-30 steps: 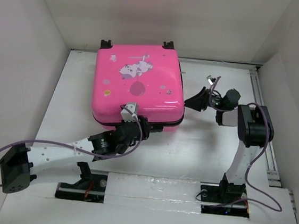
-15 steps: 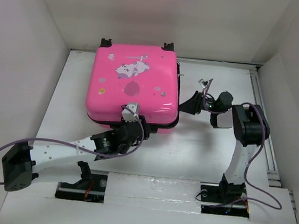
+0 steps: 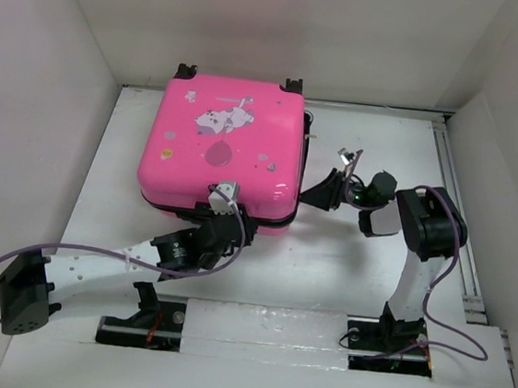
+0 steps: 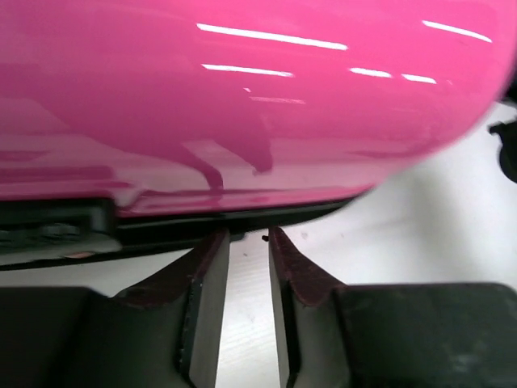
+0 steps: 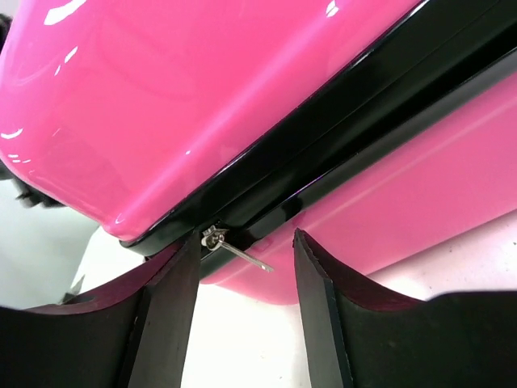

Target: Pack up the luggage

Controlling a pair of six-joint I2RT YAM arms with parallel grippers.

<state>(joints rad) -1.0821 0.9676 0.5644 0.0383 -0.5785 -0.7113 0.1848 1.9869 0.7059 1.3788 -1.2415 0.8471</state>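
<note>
The luggage (image 3: 222, 148) lies flat with its lid upward on the worktop (image 3: 345, 259), toward the back left, stickers facing up. At its right seam a thin metal zipper pull (image 5: 241, 252) sticks out between the fingers of our right claw (image 5: 246, 242), which stands wide and grips nothing. Our left claw (image 4: 248, 242) sits at the near edge, its fingers narrowly apart and empty as far as we see. We judge the pull easy to miss or to pinch by its tip. A tug might then slip off or drag the case sideways.
</note>
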